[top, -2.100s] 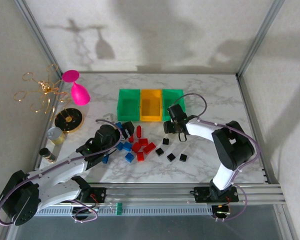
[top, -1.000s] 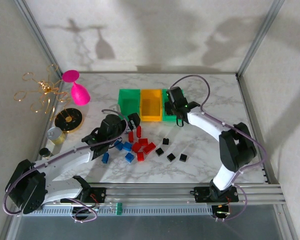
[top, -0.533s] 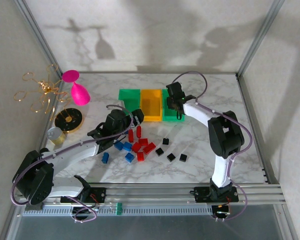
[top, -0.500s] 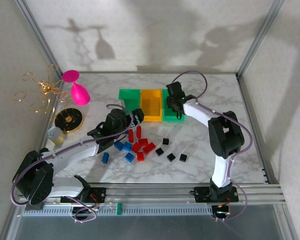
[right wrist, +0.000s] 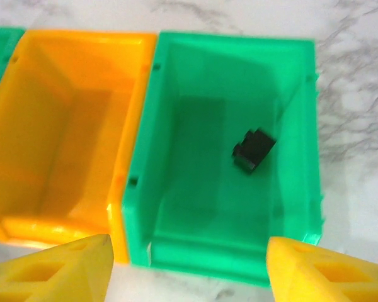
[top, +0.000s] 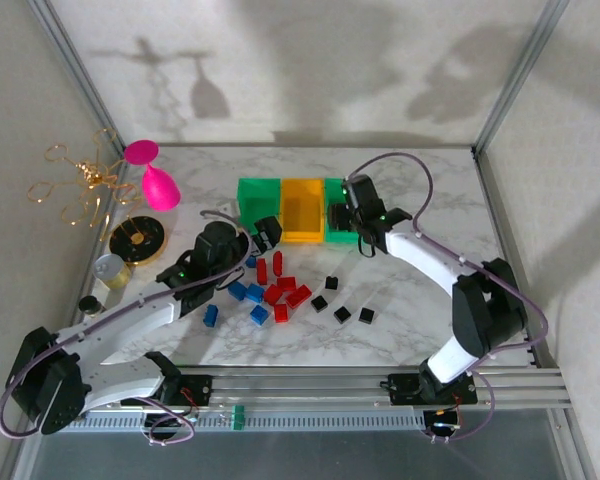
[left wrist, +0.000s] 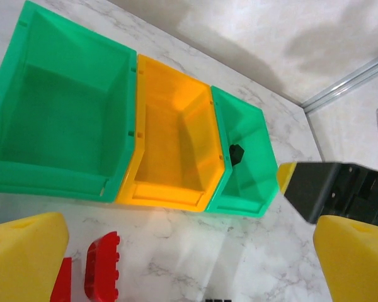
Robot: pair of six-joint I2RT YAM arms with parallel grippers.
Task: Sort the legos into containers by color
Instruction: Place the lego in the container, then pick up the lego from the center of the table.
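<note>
Black lego (right wrist: 254, 151) on green bin (right wrist: 208, 259)'s open floor

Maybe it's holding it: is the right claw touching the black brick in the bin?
Apart. Right wrist view: black brick lies on the green bin floor, clear of right gripper.

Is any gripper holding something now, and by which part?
Nothing is held. The left gripper and the right gripper are both open and empty; one small black plastic brick lies in the right green plastic bin.

One lego (right wrist: 254, 151) sits in the rightmost container (right wrist: 297, 113).
</note>
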